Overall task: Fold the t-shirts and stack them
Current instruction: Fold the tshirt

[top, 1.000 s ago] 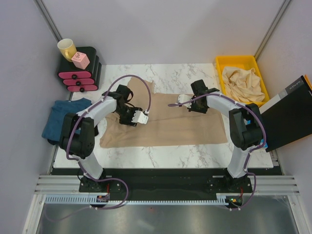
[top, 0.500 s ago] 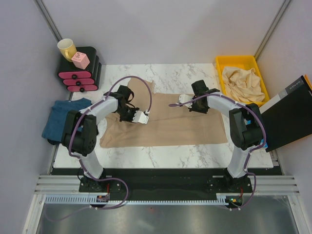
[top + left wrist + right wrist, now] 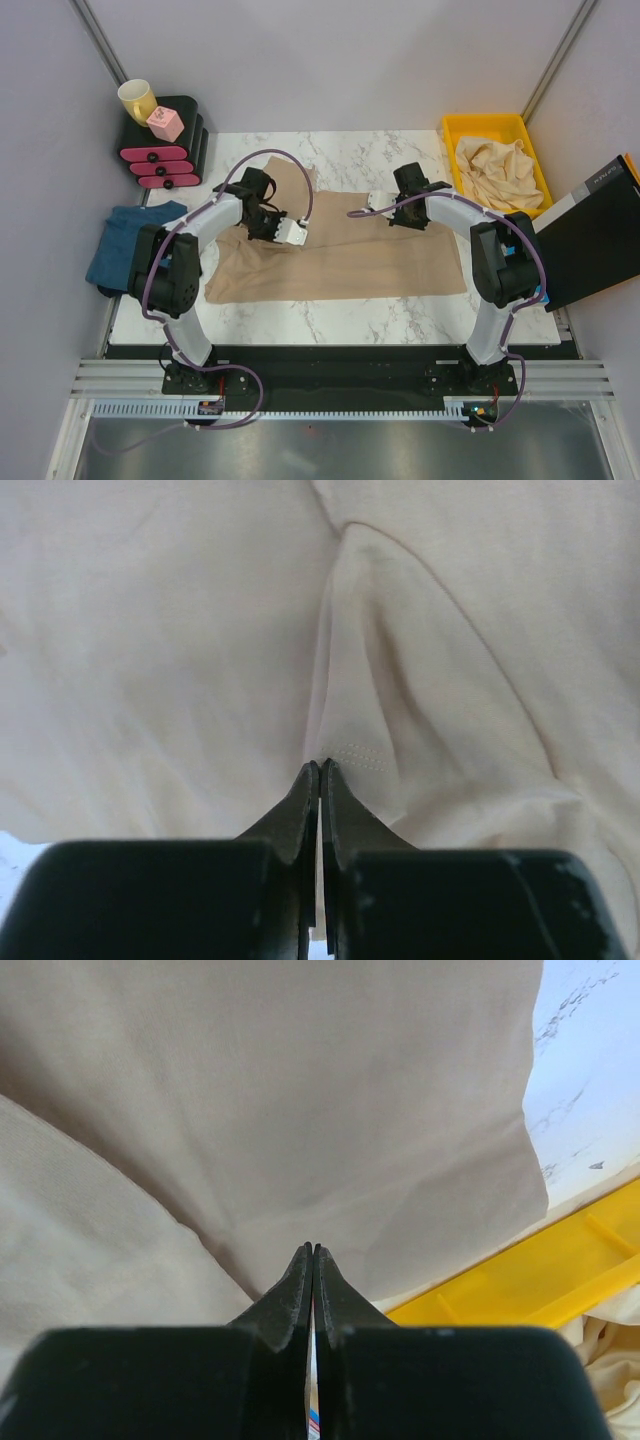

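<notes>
A tan t-shirt (image 3: 350,262) lies spread across the marble table (image 3: 400,310). My left gripper (image 3: 266,222) is over the shirt's left part, near a sleeve. In the left wrist view it (image 3: 320,766) is shut, with a stitched hem of the tan fabric (image 3: 180,630) pinched at its tips. My right gripper (image 3: 402,214) is at the shirt's far right part. In the right wrist view it (image 3: 312,1248) is shut over the tan cloth (image 3: 300,1090). A teal-blue t-shirt (image 3: 128,243) lies folded at the table's left edge.
A yellow bin (image 3: 452,132) at the back right holds crumpled tan t-shirts (image 3: 497,172); its wall (image 3: 540,1280) shows close to the right gripper. A black and pink drawer unit (image 3: 165,150) with a yellow mug (image 3: 137,99) stands back left. A black box (image 3: 600,235) stands right.
The left gripper has closed on the shirt and shifted slightly toward the back, drawing fabric up. The right gripper has stayed shut and barely moved.
</notes>
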`<action>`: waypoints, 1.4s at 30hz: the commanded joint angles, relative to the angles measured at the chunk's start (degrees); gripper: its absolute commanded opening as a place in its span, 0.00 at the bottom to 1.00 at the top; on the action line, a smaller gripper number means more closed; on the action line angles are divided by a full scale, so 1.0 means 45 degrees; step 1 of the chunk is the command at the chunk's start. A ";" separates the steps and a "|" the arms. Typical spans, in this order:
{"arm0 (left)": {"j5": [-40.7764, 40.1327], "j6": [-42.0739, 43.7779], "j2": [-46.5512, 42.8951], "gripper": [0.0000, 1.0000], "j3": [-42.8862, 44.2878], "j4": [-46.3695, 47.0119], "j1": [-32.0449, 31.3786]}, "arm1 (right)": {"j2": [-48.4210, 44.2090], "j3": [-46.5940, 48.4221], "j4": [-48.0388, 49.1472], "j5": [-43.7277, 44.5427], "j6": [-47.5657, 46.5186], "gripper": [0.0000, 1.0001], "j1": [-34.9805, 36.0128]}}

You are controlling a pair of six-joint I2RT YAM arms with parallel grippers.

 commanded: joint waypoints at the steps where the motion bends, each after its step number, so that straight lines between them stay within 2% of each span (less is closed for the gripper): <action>1: 0.0460 -0.0579 0.0025 0.02 0.0711 0.1122 -0.0058 | -0.0067 -0.0004 0.0376 0.0191 0.0215 0.03 -0.0025; 19: 0.0832 -0.0423 0.0572 0.02 0.0438 0.3134 -0.0897 | 0.0070 0.0152 0.0473 0.0210 0.0294 0.03 -0.0025; 26: 0.0305 -0.0404 0.0963 0.02 0.0263 0.3798 -0.1132 | 0.0090 0.0152 0.0454 0.0152 0.0352 0.03 -0.0006; 29: 0.0072 -0.0462 0.1002 0.02 -0.0088 0.4598 -0.1229 | 0.0090 0.0191 0.0473 0.0152 0.0333 0.03 -0.0025; 32: -0.0358 -0.0618 0.1254 0.07 -0.0245 0.5341 -0.1268 | 0.0109 0.0211 0.0454 0.0152 0.0333 0.04 -0.0025; 38: -0.0302 -0.0756 0.1217 0.02 -0.0714 0.6611 -0.1268 | 0.0129 0.0269 0.0473 0.0113 0.0352 0.04 -0.0006; 39: -0.0282 -0.0736 0.1236 0.03 -0.0733 0.6650 -0.1288 | 0.0129 0.0289 0.0473 0.0113 0.0333 0.04 -0.0006; 42: -0.0554 -0.0736 0.1314 0.31 -0.0695 0.6709 -0.1308 | 0.0148 0.0328 0.0473 0.0113 0.0333 0.07 -0.0006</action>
